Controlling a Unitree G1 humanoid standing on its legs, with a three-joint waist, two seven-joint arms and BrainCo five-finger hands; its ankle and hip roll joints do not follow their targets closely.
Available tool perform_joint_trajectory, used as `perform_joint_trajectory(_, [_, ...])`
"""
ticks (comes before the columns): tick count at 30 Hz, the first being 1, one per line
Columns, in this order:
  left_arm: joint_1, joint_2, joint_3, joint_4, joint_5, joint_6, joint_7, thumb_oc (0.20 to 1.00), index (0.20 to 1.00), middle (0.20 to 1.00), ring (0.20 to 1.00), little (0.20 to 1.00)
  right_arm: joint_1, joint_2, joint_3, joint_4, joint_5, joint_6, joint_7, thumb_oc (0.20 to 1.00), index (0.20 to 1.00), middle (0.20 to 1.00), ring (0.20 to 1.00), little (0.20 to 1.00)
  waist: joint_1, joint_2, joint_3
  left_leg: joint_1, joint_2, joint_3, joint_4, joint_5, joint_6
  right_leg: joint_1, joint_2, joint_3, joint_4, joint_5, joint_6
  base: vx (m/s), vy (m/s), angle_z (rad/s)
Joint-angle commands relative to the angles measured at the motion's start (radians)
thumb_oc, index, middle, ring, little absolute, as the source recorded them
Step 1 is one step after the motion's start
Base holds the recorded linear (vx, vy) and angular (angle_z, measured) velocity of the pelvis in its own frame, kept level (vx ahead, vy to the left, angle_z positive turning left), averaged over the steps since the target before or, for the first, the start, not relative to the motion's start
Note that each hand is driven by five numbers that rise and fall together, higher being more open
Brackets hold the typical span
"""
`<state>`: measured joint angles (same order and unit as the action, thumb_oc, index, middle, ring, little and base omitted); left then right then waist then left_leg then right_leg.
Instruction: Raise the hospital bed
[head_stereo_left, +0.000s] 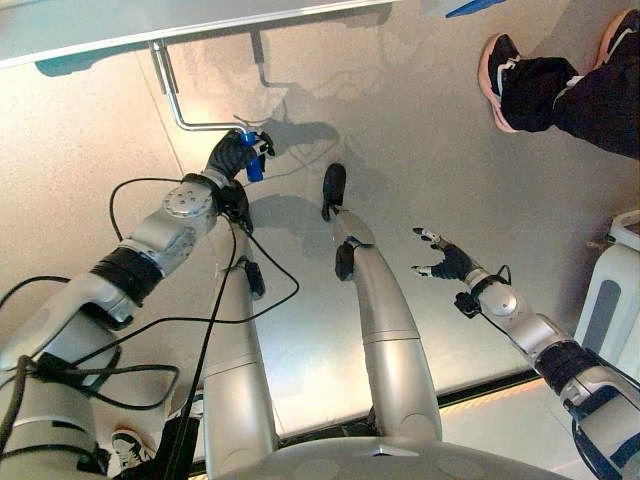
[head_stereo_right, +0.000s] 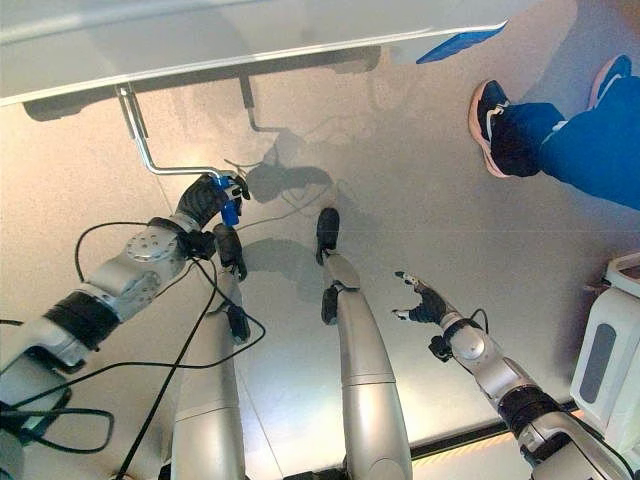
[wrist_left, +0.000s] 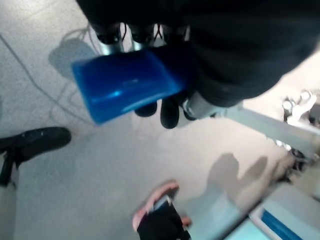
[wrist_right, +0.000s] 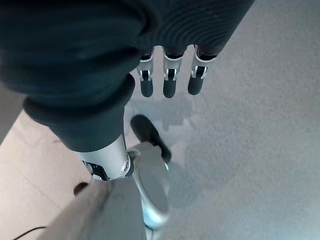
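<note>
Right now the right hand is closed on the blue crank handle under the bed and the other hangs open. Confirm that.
Wrong hand. The left hand grips the blue handle, as the left wrist view shows; the right hand hangs open over the floor. The crank does sit under the bed.

The hospital bed (head_stereo_right: 250, 40) is running off the top edge; the left hand (head_stereo_left: 232, 152) is hiding part of the blue crank handle (wrist_left: 125, 85).

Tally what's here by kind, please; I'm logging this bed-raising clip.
Robot hands: 2, left hand curled round the blue crank handle, right hand open above the floor
Crank handles: 1
Beds: 1, bed edge
People: 2, shoes
Total: 6
</note>
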<state>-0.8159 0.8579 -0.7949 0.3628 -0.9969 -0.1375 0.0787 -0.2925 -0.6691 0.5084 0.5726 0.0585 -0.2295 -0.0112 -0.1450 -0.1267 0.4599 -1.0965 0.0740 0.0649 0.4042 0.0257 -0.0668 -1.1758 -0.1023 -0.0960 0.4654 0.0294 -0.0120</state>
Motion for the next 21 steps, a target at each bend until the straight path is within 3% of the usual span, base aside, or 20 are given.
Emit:
perform_joint_trajectory(1, [-0.035, 0.022, -0.007, -0.24, 0.06, -0.109, -0.096, 0.2, 0.2, 0.2, 0.2, 0.2, 0.103, -0.068, 0.004, -0.006, -0.014, -0.005, -0.012, 1.0, 1.0, 1.0, 1.0, 1.0, -0.016, 0.064, -0.039, 0.025, 0.017, -0.05, 0.039, -0.025, 0.01, 0.025, 0.008, 0.007, -0.028, 0.045, 0.117, 0.01, -0.033, 0.03])
perform_joint_trajectory(3, [0.001, 0.09, -0.028, -0.372, 0.009, -0.102, -0.155, 0.2, 0.2, 0.2, 0.2, 0.2, 0.113, -0.053, 0.008, 0.038, -0.029, -0.009, -0.012, 1.0, 1.0, 1.0, 1.0, 1.0, -0.004, 0.08, -0.04, 0.055, 0.017, -0.044, 0.032, -0.026, 0.008, 0.047, 0.005, 0.005, -0.017, 0.034, 0.116, 0.0, 0.0, 0.0])
perform_joint_trajectory(6, [0.033, 0.123, -0.029, -0.427, -0.013, -0.095, -0.177, 0.2, 0.2, 0.2, 0.2, 0.2, 0.107, -0.041, 0.014, 0.077, -0.036, -0.011, -0.012, 1.0, 1.0, 1.0, 1.0, 1.0, 0.003, 0.085, -0.043, 0.072, 0.016, -0.044, 0.033, -0.029, 0.008, 0.061, 0.002, 0.003, -0.012, 0.03, 0.116, 0.0, 0.0, 0.0])
perform_joint_trajectory(12, [0.157, 0.28, 0.003, -0.644, -0.097, -0.071, -0.283, 0.2, 0.2, 0.2, 0.2, 0.2, 0.117, -0.003, 0.001, 0.2, -0.038, -0.01, -0.006, 1.0, 1.0, 1.0, 1.0, 1.0, 0.031, 0.103, -0.049, 0.129, 0.005, -0.045, 0.037, -0.038, 0.001, 0.124, -0.019, -0.013, -0.014, 0.024, 0.122, 0.0, 0.003, 0.08])
perform_joint_trajectory(17, [0.325, 0.389, 0.135, -0.683, -0.122, -0.073, -0.325, 0.2, 0.2, 0.2, 0.2, 0.2, 0.127, 0.007, -0.006, 0.245, -0.029, -0.014, 0.018, 1.0, 1.0, 1.0, 1.0, 1.0, 0.051, 0.098, -0.05, 0.142, -0.007, -0.046, 0.092, -0.072, 0.006, 0.152, -0.035, -0.02, -0.01, 0.026, 0.129, -0.01, 0.07, 0.13])
perform_joint_trajectory(20, [0.412, 0.411, 0.222, -0.679, -0.126, -0.08, -0.326, 0.2, 0.2, 0.2, 0.2, 0.2, 0.142, 0.009, -0.02, 0.244, -0.022, -0.014, 0.028, 1.0, 1.0, 1.0, 1.0, 1.0, 0.06, 0.097, -0.046, 0.147, -0.011, -0.044, 0.112, -0.086, 0.01, 0.165, -0.043, -0.019, -0.007, 0.026, 0.135, 0.0, 0.105, 0.02])
perform_joint_trajectory(21, [0.485, 0.423, 0.294, -0.66, -0.126, -0.089, -0.321, 0.2, 0.2, 0.2, 0.2, 0.2, 0.157, 0.012, -0.034, 0.256, -0.019, -0.015, 0.031, 1.0, 1.0, 1.0, 1.0, 1.0, 0.071, 0.097, -0.041, 0.151, -0.017, -0.041, 0.131, -0.1, 0.016, 0.18, -0.051, -0.017, -0.011, 0.031, 0.141, 0.0, 0.171, 0.01])
